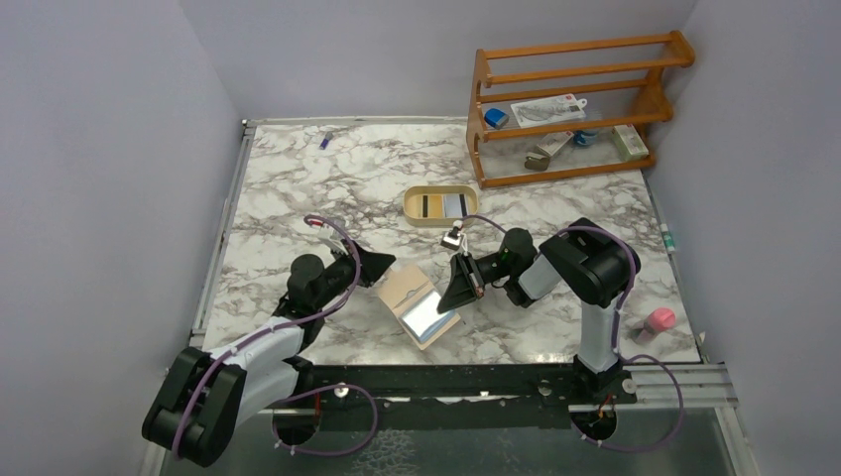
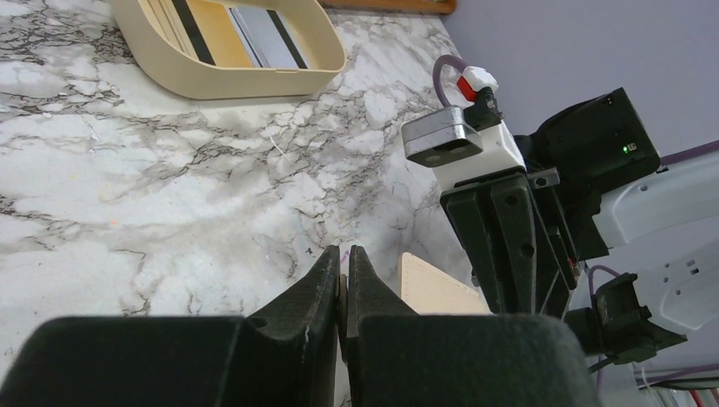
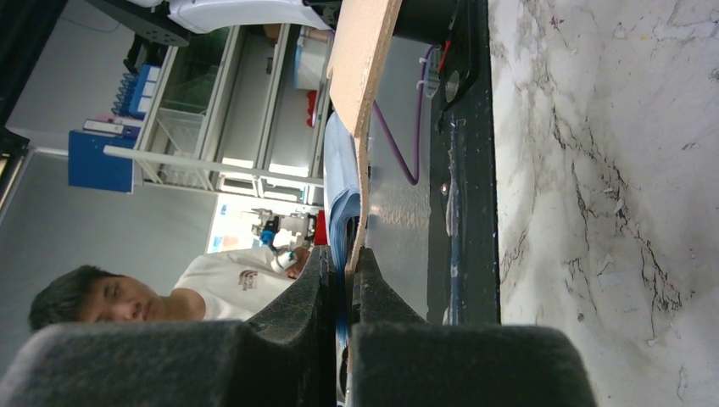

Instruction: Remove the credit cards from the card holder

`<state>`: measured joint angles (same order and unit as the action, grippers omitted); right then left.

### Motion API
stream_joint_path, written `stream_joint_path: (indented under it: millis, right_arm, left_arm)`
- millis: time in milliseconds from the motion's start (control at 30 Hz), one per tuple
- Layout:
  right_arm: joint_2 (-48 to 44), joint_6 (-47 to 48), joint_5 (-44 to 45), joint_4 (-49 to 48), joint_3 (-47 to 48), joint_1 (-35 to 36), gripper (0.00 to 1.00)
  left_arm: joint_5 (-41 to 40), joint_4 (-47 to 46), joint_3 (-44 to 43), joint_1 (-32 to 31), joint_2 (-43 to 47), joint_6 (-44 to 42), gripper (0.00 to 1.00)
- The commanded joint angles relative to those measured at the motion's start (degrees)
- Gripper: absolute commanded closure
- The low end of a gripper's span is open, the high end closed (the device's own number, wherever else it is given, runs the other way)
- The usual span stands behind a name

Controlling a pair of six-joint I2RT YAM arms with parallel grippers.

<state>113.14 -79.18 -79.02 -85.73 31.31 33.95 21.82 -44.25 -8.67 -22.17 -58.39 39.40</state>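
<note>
**2 hands on 1 wallet: one to anchor, one to draw**

The marble desk [image 1: 327, 198] gives me room to work in the middle, well away from the wooden rack [image 1: 578, 48] in the far right corner. The oval tray [image 1: 436, 222] sits just beyond my work and holds 2 striped cards [image 1: 424, 205]. I judge it to be the drop spot, near enough for a short carry.

The card holder [image 1: 405, 288] lies between my arms, opened out, one flap lifted off the desk. My left hand [image 2: 343, 254] is pinched together on the thin tan edge of its far corner. That hold is there to stop the wallet sliding when the other side pulls.

My right hand [image 3: 343, 253] is clamped on the holder's soft pale blue inner sleeves [image 3: 337, 203] where they stand beside the tan flap. That flap's edge runs right into the same pinch, and I cannot tell whether it is caught too. Either way, pulling would drag the holder along rather than free the cards.
</note>
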Motion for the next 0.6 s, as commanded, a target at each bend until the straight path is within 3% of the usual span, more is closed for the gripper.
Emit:
stream_joint_path:
  millis: [0,200,367,433,500,567]
  right_arm:
    - [-0.1,1.1,-2.2,-16.5,-0.6,0.1,0.99]
    - [1.5,0.7,-2.2,-16.4,0.1,0.2,0.96]
    - [2.1,1.1,-1.9,-14.0,2.0,0.0,0.55]
    - [1.8,3.5,-0.9,-9.9,2.9,-0.3,0.31]
    - [1.0,7.2,0.4,-4.4,3.6,-0.9,0.14]
    - [-0.3,13.7,2.7,4.9,4.1,-2.2,0.10]
  left_arm:
    - [-0.2,-2.4,-1.4,0.4,0.3,0.0,0.98]
    - [-0.1,-2.3,-1.8,0.4,1.3,0.7,1.00]
    - [-2.8,-0.7,-2.5,0.4,4.3,1.0,1.00]
    - [-6.6,1.0,-1.8,0.4,6.2,0.9,1.00]
    - [-11.1,1.8,0.0,0.4,8.2,1.4,1.00]
    - [-16.0,1.7,2.9,0.4,10.5,2.8,1.00]
